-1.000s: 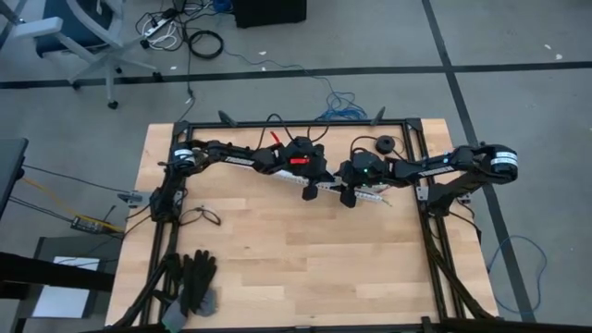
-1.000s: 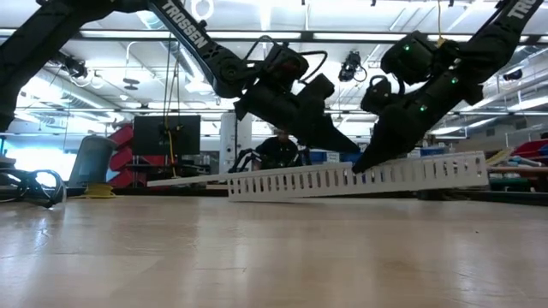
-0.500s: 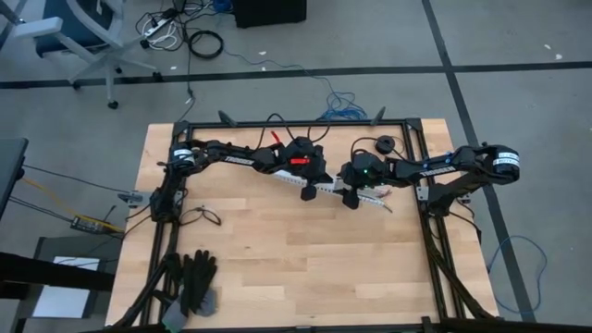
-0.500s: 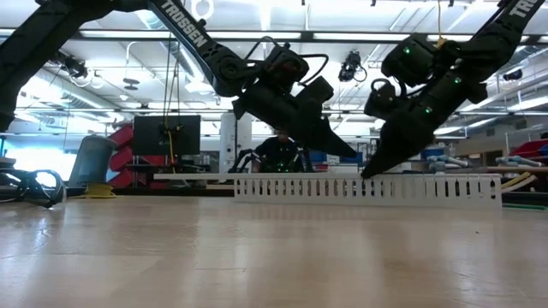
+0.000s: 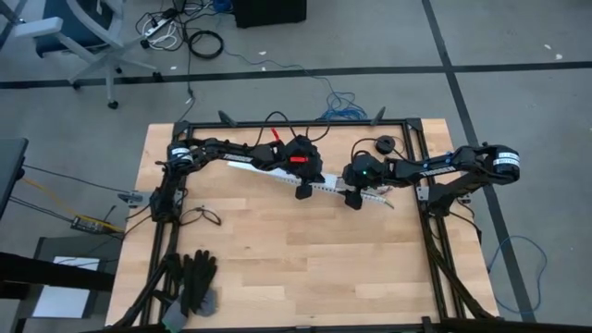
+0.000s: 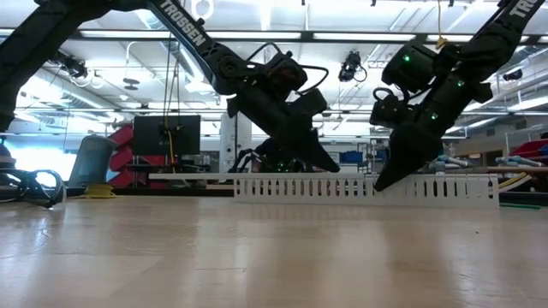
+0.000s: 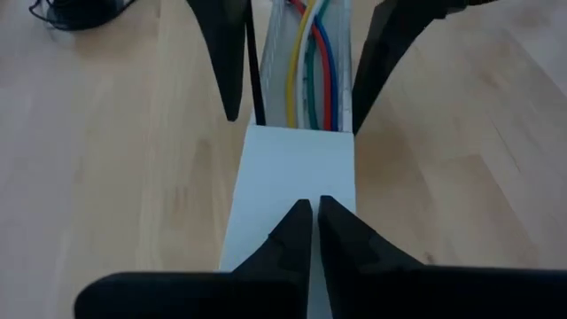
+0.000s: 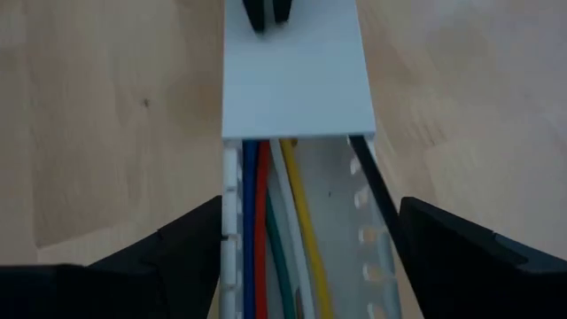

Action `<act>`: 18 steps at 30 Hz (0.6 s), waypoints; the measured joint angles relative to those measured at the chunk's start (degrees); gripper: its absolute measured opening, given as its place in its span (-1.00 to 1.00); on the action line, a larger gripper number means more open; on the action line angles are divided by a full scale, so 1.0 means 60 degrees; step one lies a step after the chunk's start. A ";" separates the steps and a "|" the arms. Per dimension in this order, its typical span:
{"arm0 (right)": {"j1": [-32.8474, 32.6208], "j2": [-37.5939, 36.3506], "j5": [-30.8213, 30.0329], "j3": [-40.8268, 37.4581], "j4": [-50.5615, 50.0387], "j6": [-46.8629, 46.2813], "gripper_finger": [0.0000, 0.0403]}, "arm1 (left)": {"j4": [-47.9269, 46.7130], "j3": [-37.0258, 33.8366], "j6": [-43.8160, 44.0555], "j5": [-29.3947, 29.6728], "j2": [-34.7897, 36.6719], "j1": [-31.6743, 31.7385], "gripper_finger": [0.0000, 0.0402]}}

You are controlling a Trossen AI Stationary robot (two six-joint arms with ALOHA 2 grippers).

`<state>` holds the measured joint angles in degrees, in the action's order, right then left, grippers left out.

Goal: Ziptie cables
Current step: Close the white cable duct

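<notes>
cables lying inside a white slotted channel, both arms over it

the cables point(image 8: 276, 239), blue, red, green, white and yellow, run side by side along the white slotted channel point(image 6: 428, 187) lying flat on the tabletop point(image 5: 305, 268); a flat white cover point(image 7: 288, 190) hides part of their length. the left end effector point(image 7: 308, 232) has its fingers pressed together, tips on the cover. the right end effector point(image 8: 306, 252) is spread wide, one finger on each side of the uncovered stretch of channel, holding nothing. black gloves point(image 5: 196, 280) lie near the tabletop's front-left corner.
</notes>
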<state>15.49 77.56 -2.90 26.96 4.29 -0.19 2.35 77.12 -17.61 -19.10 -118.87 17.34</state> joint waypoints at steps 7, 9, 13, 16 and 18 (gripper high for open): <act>0.0000 0.0000 0.0000 -0.0004 -0.0305 -0.0036 0.53 | -0.0150 -0.0062 -0.0010 0.0038 0.0033 -0.0004 -1.00; 0.0000 0.0000 0.0000 -0.0004 -0.0305 -0.0039 0.53 | -0.0153 -0.0066 -0.0010 0.0041 0.0033 -0.0004 -1.00; -0.0004 0.0000 -0.0041 -0.0004 -0.0190 -0.0039 0.53 | -0.0113 -0.0073 -0.0010 0.0048 0.0033 -0.0011 -1.00; -0.0004 0.0004 -0.0079 -0.0004 -0.0169 -0.0031 0.52 | -0.0020 -0.0087 -0.0019 0.0083 0.0033 -0.0058 -1.00; -0.0004 0.0004 -0.0091 -0.0004 -0.0154 -0.0033 0.52 | 0.0062 -0.0087 -0.0025 0.0103 0.0025 -0.0074 -1.00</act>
<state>15.46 77.58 -3.44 26.94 3.37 -0.38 2.72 76.60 -17.76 -18.48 -118.72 16.90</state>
